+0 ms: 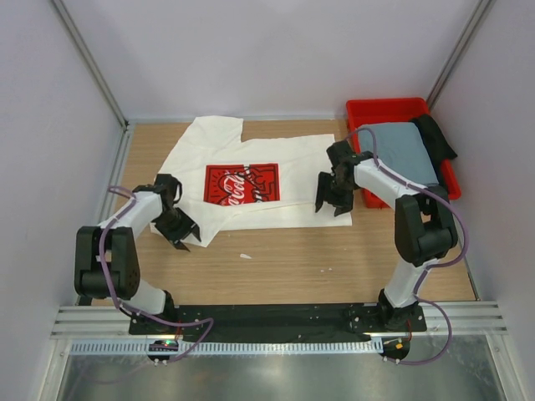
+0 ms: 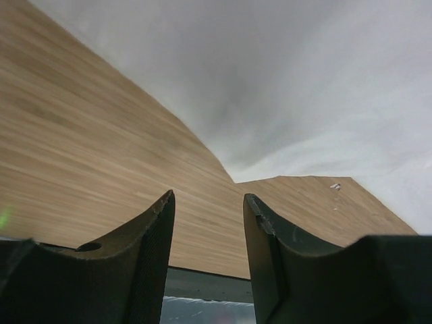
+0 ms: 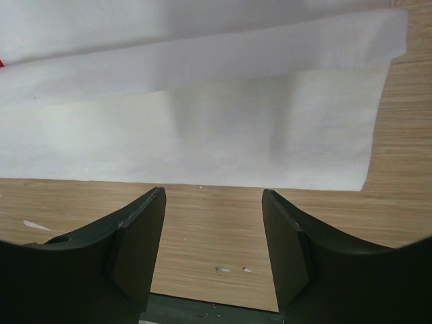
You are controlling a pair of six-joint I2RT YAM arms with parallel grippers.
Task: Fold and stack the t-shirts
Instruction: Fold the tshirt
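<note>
The white t-shirt (image 1: 251,159) with the red Coca-Cola print (image 1: 242,183) lies spread on the wooden table, print up. My left gripper (image 1: 180,233) is open and empty at the shirt's near left edge; its wrist view shows the white cloth (image 2: 304,88) beyond the fingers. My right gripper (image 1: 335,203) is open and empty over the shirt's near right corner; the folded white hem (image 3: 202,128) lies just ahead of the fingers. The grey-blue t-shirt (image 1: 407,152) lies in the red bin (image 1: 386,109) at the right.
A black cloth (image 1: 438,136) hangs over the bin's far right rim. Small white scraps (image 1: 245,256) lie on the bare wood near the front. Walls close in on both sides and the back. A black rail (image 1: 276,317) runs along the near edge.
</note>
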